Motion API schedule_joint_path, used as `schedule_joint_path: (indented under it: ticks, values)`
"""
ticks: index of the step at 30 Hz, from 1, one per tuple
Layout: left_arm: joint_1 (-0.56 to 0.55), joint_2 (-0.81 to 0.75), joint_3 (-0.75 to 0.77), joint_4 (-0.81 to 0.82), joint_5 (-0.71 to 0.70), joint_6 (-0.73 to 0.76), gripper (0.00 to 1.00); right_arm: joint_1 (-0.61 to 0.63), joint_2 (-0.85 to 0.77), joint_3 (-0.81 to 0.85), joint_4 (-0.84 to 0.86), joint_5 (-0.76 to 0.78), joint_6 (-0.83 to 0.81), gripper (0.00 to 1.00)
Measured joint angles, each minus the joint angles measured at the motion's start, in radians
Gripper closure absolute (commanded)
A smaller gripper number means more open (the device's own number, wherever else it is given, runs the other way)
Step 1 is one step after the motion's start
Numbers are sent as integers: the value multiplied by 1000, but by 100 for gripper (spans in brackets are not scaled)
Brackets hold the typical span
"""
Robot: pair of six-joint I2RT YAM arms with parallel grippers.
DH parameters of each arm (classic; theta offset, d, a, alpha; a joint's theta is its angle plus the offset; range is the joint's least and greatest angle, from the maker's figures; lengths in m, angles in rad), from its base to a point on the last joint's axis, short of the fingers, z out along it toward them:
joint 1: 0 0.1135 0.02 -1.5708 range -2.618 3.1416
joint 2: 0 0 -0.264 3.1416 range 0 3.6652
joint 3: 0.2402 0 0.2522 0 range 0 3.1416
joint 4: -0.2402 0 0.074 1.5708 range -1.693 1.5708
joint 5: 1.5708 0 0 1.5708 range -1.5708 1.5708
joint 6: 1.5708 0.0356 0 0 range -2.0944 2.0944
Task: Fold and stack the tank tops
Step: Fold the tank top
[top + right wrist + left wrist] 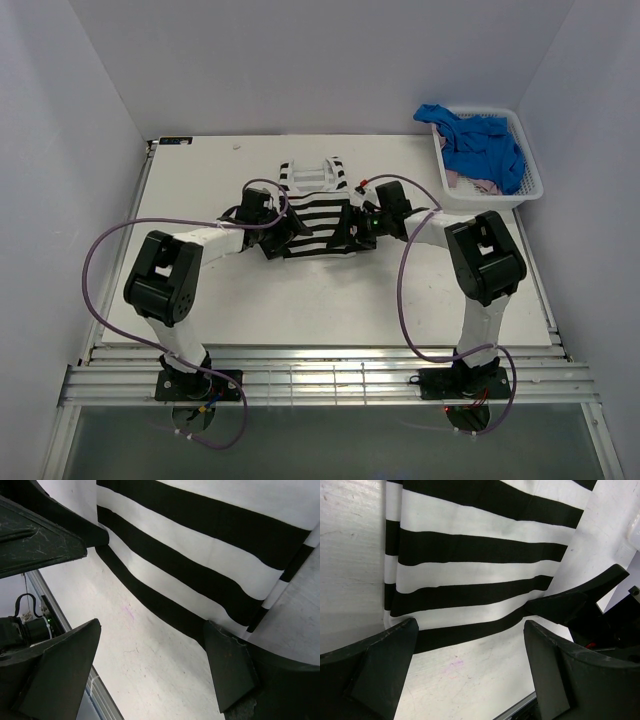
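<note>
Reaching in from the near edge of the counter (300, 310) with the left arm (165, 275) and the right arm (485, 260), both bent inward toward the middle. Set low at the near folded edge of the striped tank top (318, 215), left jaws at its left corner, right jaws at its right corner. Left jaws plainly apart in the left wrist view, with the folded corner just at the tip of one finger (380, 665) and bare counter in the gap; nothing clamped. Right jaws apart too in the right wrist view, with the other folded corner touching or just beside one finger (230, 670), again gripping nothing. Spread flat beyond that, fold near and straps far, already folded crosswise with the hem brought up to just below the straps; cannot tell whether the side edges are turned under. Judged as the very start of the next fold, probably a pinch on both folded corners and a carry up toward the straps. Further back and well off to the right, in the white basket (497, 201), the blue tank top (480, 145) heaped and crumpled, with a sliver of the pink tank top (478, 185) showing under it. Neither taken out, neither folded, and no stack begun on the counter. By this reckoning none of the three finished: one partly folded, two waiting, the rest of the folding and all stacking left to do
</note>
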Motion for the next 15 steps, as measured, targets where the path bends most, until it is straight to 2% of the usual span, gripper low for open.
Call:
schedule_joint_path:
  ticks: [4,8,15]
  values:
    - [-2,-11,-5,-14,-2,3,2,0,-14,-21,21,0,-3,10]
    - [-9,-62,-6,-66,-23,19,2,3,-46,-21,-37,28,-29,10]
    - [-14,-225,-18,-113,-72,44,2,2,-225,-74,-112,69,-64,10]
